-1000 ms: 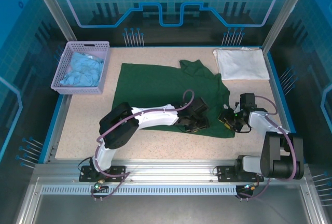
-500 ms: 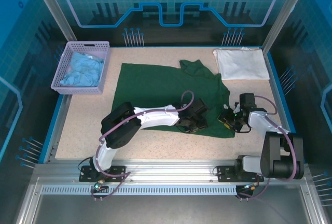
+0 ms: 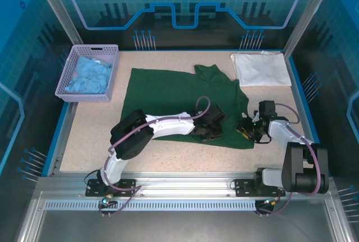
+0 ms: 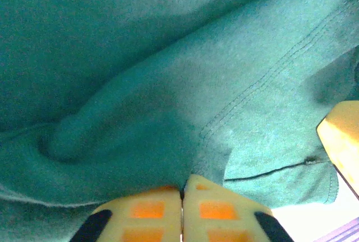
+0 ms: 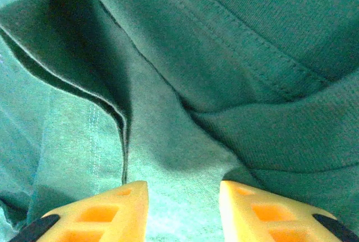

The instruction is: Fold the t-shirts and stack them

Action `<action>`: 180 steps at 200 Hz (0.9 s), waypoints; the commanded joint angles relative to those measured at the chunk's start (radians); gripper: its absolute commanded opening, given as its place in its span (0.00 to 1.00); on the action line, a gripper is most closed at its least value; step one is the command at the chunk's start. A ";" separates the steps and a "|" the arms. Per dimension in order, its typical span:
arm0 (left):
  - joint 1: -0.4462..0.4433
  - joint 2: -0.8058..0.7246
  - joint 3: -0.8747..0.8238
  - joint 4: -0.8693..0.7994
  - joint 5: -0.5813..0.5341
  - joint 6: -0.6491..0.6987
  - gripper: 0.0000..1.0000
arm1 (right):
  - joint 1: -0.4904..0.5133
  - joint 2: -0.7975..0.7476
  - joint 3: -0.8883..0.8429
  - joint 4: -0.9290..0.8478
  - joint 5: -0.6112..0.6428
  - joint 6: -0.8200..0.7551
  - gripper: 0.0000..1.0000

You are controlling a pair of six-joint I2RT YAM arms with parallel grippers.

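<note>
1. Showed, from above, a large dark green cloth t-shirt (image 3: pixel 168 93) spread over the middle of a speckled beige table (image 3: pixel 90 135), with its right side rumpled and folded over.
2. Showed a folded white cloth t-shirt (image 3: pixel 261 68) lying flat at the far right corner, just beside the green one and apart from both arms.
3. Placed the left gripper (image 3: pixel 205 136) low on the green shirt's near edge. Close up, caught its yellow fingers (image 4: pixel 151 211) pressed together, pinching a bunched fold of green cloth beside a stitched hem.
4. Placed the right gripper (image 3: pixel 247 130) at the shirt's near right corner. Close up, caught its yellow fingers (image 5: pixel 106 211) standing apart, with creased green cloth between them and nothing clamped.
5. Showed a lavender plastic mesh basket (image 3: pixel 70 74) at the far left, holding crumpled light blue cloth (image 3: pixel 88 75).
</note>
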 commanded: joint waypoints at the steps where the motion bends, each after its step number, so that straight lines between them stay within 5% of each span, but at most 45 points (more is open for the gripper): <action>1: 0.020 0.018 0.035 -0.030 -0.027 0.013 0.00 | 0.012 0.001 -0.008 -0.004 0.007 -0.014 0.38; 150: 0.192 0.018 0.050 -0.014 0.039 0.152 0.00 | -0.005 -0.025 0.071 -0.097 0.069 0.006 0.45; 168: 0.212 0.029 0.067 -0.028 0.038 0.178 0.05 | -0.016 -0.008 0.105 -0.124 0.088 0.008 0.47; 180: 0.219 0.036 0.077 -0.032 0.045 0.187 0.20 | -0.028 0.007 0.128 -0.137 0.091 0.010 0.47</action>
